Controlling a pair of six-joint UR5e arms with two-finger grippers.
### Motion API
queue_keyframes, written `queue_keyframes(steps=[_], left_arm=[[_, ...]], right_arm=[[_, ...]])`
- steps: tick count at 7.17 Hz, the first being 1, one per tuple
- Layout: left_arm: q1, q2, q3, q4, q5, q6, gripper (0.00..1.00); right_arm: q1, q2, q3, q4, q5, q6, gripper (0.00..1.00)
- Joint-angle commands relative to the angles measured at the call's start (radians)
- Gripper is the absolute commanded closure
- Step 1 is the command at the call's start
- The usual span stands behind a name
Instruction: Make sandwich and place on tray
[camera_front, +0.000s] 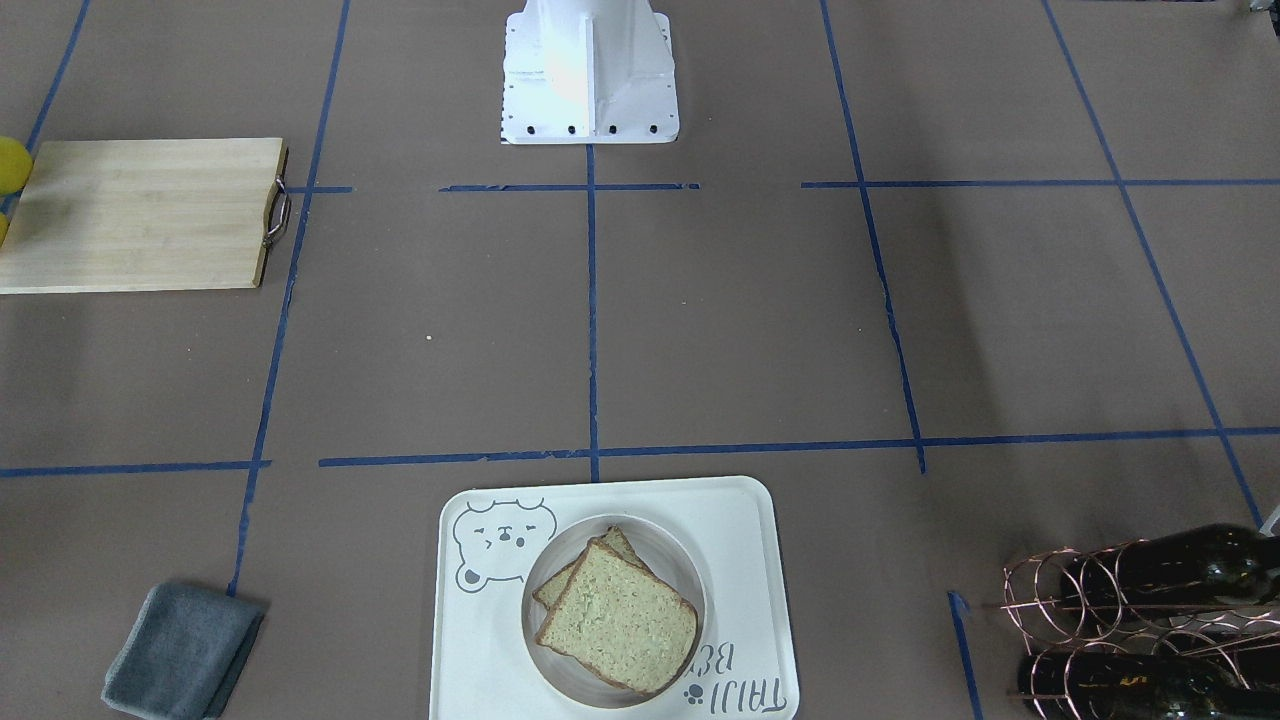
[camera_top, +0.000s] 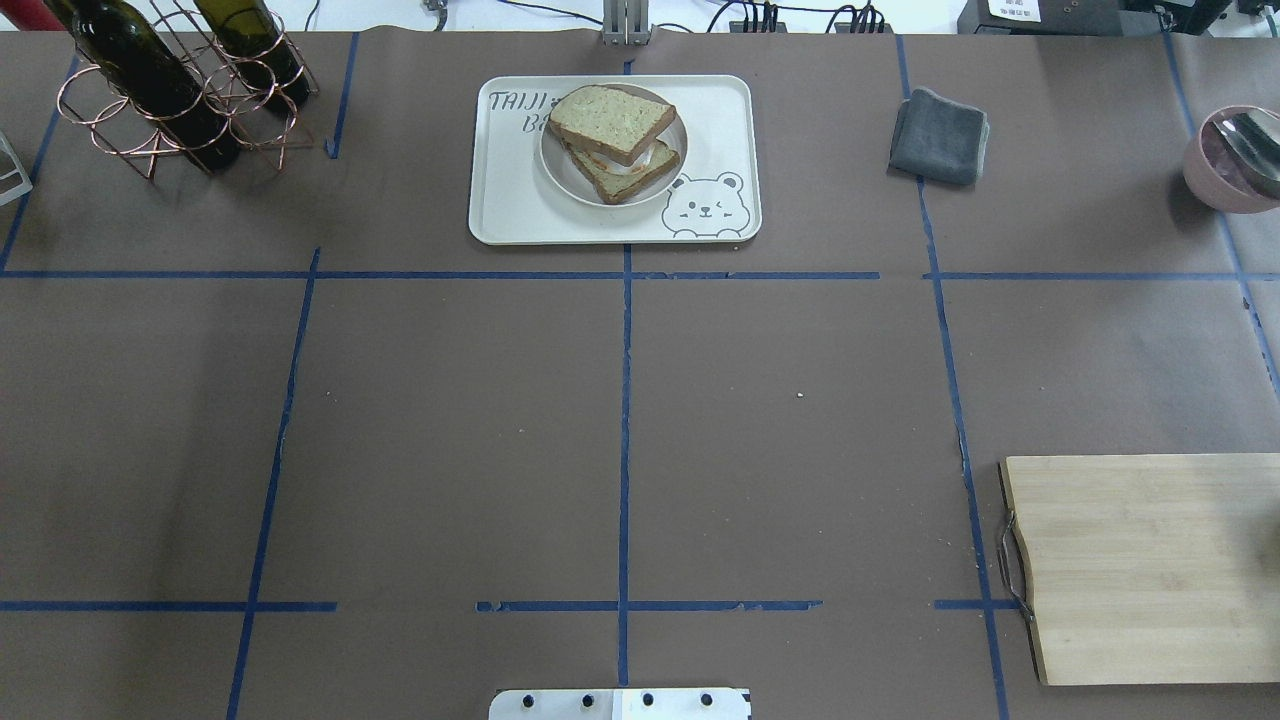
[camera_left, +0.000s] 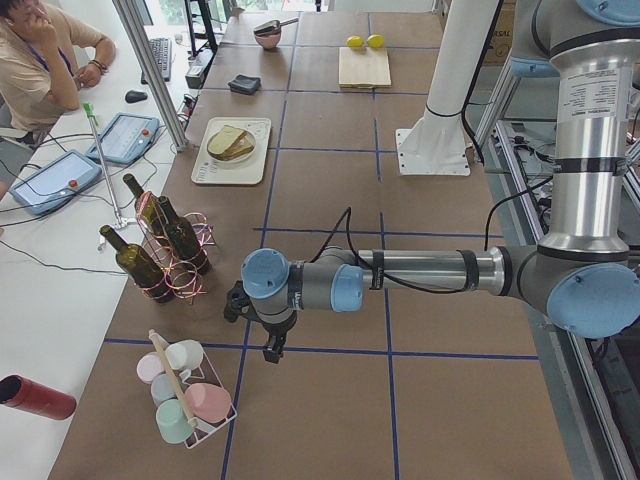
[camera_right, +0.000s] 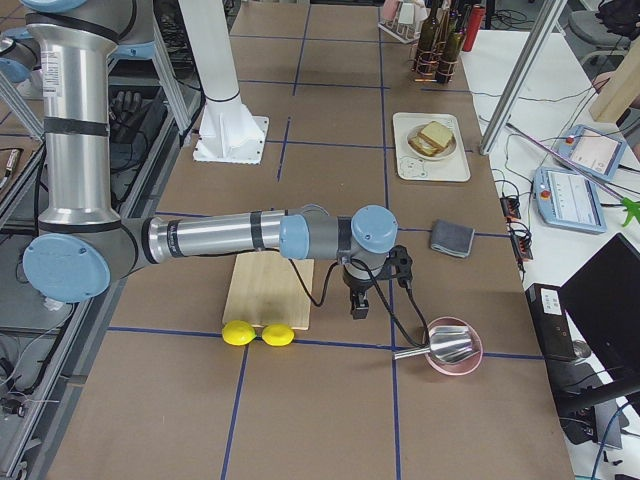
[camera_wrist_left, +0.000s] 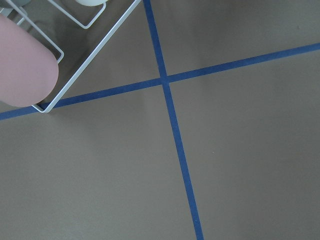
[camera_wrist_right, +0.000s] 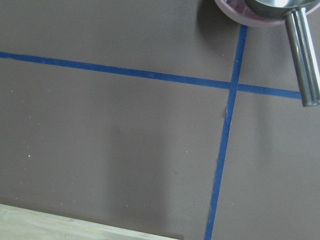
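The sandwich (camera_front: 615, 610) lies on a round white plate (camera_front: 690, 575) on the cream tray (camera_front: 745, 530) with the bear drawing, at the table's far edge from the robot. It also shows in the overhead view (camera_top: 612, 135), with white and orange egg between the slices. Both arms are far from it. My left gripper (camera_left: 266, 342) hangs over the table next to a rack of cups, seen only in the exterior left view. My right gripper (camera_right: 359, 306) hangs beside the cutting board, seen only in the exterior right view. I cannot tell whether either is open or shut.
A wooden cutting board (camera_top: 1140, 565) lies on my right, two lemons (camera_right: 258, 333) by it. A grey cloth (camera_top: 940, 135), a pink bowl with a metal ladle (camera_top: 1235, 155), a wire rack of wine bottles (camera_top: 170, 90) and a cup rack (camera_left: 185, 400) stand around.
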Motion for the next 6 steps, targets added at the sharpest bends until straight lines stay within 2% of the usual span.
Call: queue_keyframes(steps=[1, 6], left_arm=[[0.000, -0.007, 0.002, 0.019, 0.000, -0.003, 0.00], [0.000, -0.006, 0.002, 0.008, -0.003, 0.000, 0.00]], right_arm=[[-0.004, -0.003, 0.001, -0.001, 0.003, 0.001, 0.00], [-0.025, 0.002, 0.006, -0.001, 0.005, 0.000, 0.00]])
